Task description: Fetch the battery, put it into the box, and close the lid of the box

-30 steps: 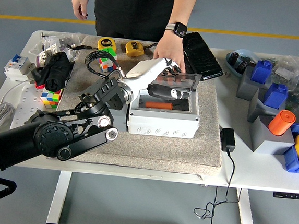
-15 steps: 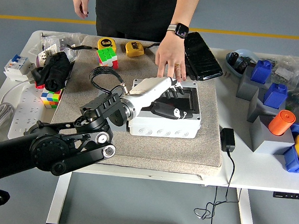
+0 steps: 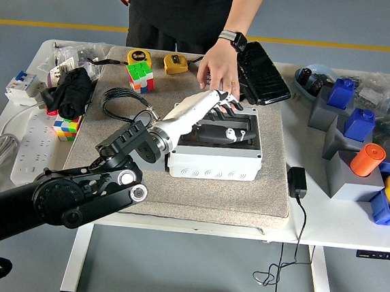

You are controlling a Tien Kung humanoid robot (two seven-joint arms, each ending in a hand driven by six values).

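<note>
Right now, writing: the yellow tape measure [image 3: 139, 57] near the top of the frame carries a black disc with a mark like "5m"; too small to be sure
Other print: the second tape measure [image 3: 175, 63] and the breaker block [image 3: 20, 86] at far left bear nothing I can read
Box: the grey box [image 3: 214, 161] sits mid-frame on the beige mat [image 3: 197, 194], its lid [image 3: 244, 126] lying flat on top, closed
Battery: hidden; cannot tell where it lies
Left hand: the robot's left hand [image 3: 214, 117], white-shelled with dark fingers, hovers half-curled over the lid, grasping nothing
Left arm: the black arm [image 3: 81, 194] comes in from the lower left and covers the box's left corner
Right hand: out of frame
Person: a person's hand [image 3: 218, 73], watch on the wrist, rests fingers-down just beyond the box's far edge, touching or nearly touching the robot's fingertips
Around: a black keyboard [image 3: 263, 71] upper centre, two puzzle cubes [image 3: 139, 76] at left, blue blocks [image 3: 352, 108] on grey stands and an orange cylinder [image 3: 366, 160] at right, a black charger [image 3: 296, 182] on the white table [image 3: 318, 222]
</note>
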